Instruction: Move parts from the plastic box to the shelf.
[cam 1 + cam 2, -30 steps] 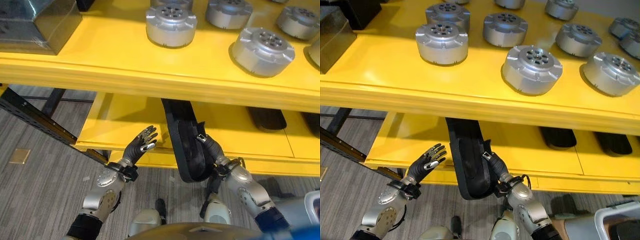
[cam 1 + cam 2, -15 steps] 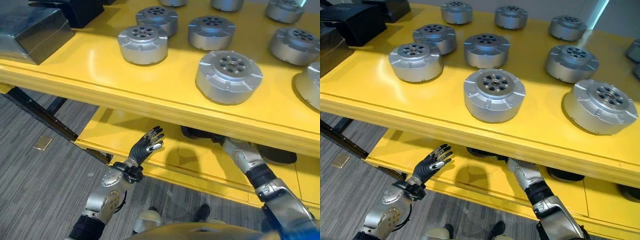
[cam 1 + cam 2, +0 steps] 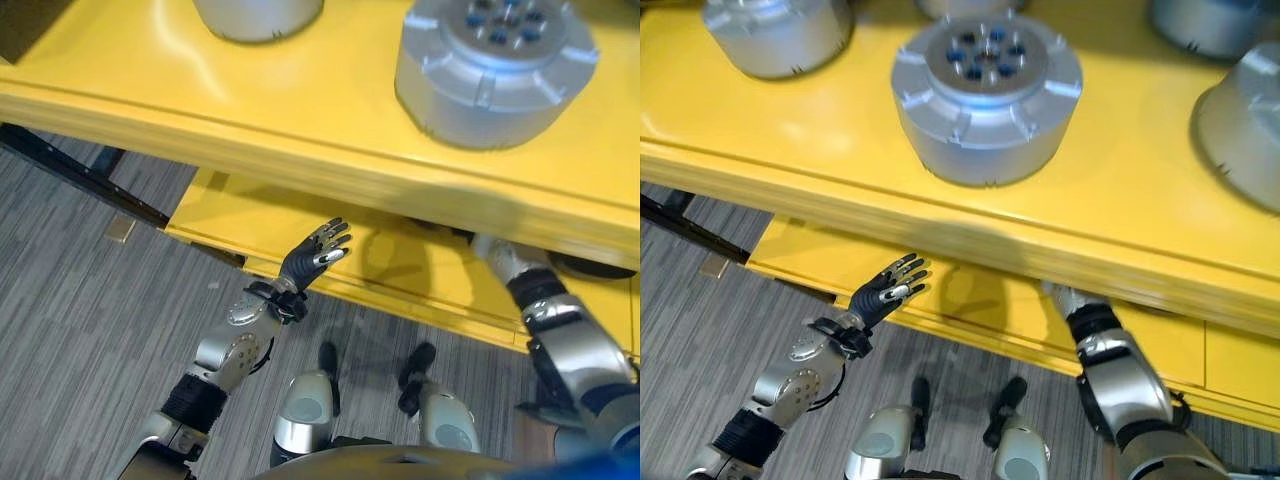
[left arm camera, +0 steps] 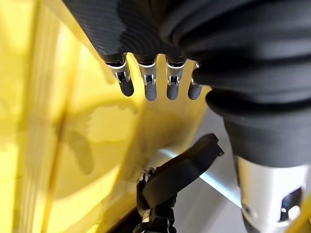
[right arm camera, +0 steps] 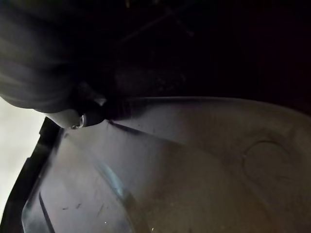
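The glossy yellow metal shelf (image 3: 1120, 200) took up the upper part of both eye views, with a second yellow board, the lower shelf (image 3: 300, 225), set beneath it above the grey striped carpet floor (image 3: 90, 290). On the top board stood round silver-grey ribbed metal parts; the nearest one, a disc part with a ring of small holes in its raised centre (image 3: 985, 85), sat close to the front edge, with 1 more silver part (image 3: 775, 30) to its left and another (image 3: 1240, 125) to its right, all apart from each other.

The right arm reached in under the top board, and the right hand (image 5: 87, 114) was hidden there. Its wrist view showed a dark moulded plastic part (image 5: 194, 184) very close against the hand, lying in the shadow of the lower shelf; whether the fingers were curled on it or loose could not be told.

The left hand (image 3: 312, 255) hovered at the front edge of the lower shelf, left of the right arm, fingers straight and spread, holding nothing. In the left wrist view its fingertips (image 4: 150, 91) pointed toward the yellow surface.
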Robot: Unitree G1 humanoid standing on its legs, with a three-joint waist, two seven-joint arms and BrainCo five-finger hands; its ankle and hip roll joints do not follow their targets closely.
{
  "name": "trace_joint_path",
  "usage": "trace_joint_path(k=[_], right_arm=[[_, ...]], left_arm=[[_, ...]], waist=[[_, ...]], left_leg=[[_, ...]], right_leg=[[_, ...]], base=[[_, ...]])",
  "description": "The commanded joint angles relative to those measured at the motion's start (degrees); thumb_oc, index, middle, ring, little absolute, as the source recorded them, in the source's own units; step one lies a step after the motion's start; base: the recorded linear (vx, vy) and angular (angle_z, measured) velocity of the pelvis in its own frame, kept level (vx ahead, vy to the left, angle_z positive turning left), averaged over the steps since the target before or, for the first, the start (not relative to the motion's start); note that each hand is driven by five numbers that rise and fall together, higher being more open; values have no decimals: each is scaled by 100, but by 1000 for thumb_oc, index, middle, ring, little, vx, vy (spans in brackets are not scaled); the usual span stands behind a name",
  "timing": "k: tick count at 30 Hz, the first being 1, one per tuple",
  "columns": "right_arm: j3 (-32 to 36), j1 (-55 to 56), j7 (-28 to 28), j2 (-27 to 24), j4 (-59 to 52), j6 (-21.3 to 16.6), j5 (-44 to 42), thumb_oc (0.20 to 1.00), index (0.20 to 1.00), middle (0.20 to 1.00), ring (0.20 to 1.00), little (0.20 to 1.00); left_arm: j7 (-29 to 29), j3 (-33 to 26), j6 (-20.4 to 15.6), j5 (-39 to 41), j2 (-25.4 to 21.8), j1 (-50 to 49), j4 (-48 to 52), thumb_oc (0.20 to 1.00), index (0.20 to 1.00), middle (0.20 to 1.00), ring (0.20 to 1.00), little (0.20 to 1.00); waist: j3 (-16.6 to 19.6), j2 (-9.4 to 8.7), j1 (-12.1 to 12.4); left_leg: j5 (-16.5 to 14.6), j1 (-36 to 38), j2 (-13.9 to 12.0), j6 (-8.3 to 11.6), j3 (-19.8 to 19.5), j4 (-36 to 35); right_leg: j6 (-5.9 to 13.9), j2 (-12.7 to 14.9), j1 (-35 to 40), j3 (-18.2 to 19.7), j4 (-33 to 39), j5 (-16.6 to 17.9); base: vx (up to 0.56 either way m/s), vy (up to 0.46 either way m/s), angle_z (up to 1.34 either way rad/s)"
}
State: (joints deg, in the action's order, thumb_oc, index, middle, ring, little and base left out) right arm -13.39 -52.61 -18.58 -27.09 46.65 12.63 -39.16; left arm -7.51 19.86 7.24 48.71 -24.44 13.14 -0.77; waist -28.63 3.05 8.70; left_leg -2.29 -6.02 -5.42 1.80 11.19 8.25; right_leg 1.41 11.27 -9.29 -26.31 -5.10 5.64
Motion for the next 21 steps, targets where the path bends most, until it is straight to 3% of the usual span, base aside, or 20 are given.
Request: trace_joint_path(k=[1,3,11,12,17,21], right_arm=[[31,-390,-48,-175,-37,-182,-85,200,200,200,200,200],[-19,-558,-50,-305,-120,-185,-120,200,200,200,200,200],[-137,-830,-277,-525,-607,-17,-90,200,200,200,200,200],[-142,-798,-295,-525,-681,2,-80,200,200,200,200,200],[-201,-882,-554,-539,-1251,210,-17,200,200,200,200,200],[-258,-960,-571,-446,-1327,344,75,200,200,200,200,200]], left_arm=[[183,28,-398,224,-169,-125,658,1000,1000,1000,1000,1000],[260,-4,-423,229,-196,-140,853,1000,1000,1000,1000,1000],[338,53,-542,375,-240,-315,1261,1000,1000,1000,1000,1000],[349,68,-565,383,-241,-354,1287,1000,1000,1000,1000,1000],[435,73,-603,408,-221,-232,1501,1000,1000,1000,1000,1000],[459,71,-560,465,-178,-25,1516,1000,1000,1000,1000,1000]], waist=[[24,-38,113],[-116,-23,109],[-116,-2,34],[-116,2,17],[-116,0,-110],[-116,-12,-181]], left_leg=[[200,-127,-117,208,83,-8],[272,-336,-128,211,114,-50],[297,-1500,-211,233,217,319],[165,-1495,-214,283,181,386],[102,-2052,-243,284,234,730],[-188,-2366,-331,235,225,1370]], right_leg=[[583,257,415,561,-351,-560],[599,240,156,569,-368,-536],[588,241,-1166,697,-824,-568],[647,241,-1198,767,-922,-694],[582,185,-1800,887,-1162,-717],[491,237,-2109,979,-1615,-869]], base=[[-199,-49,3],[-181,-43,3],[-103,-27,-7],[0,0,0],[-72,4,-4],[-91,41,-7]])
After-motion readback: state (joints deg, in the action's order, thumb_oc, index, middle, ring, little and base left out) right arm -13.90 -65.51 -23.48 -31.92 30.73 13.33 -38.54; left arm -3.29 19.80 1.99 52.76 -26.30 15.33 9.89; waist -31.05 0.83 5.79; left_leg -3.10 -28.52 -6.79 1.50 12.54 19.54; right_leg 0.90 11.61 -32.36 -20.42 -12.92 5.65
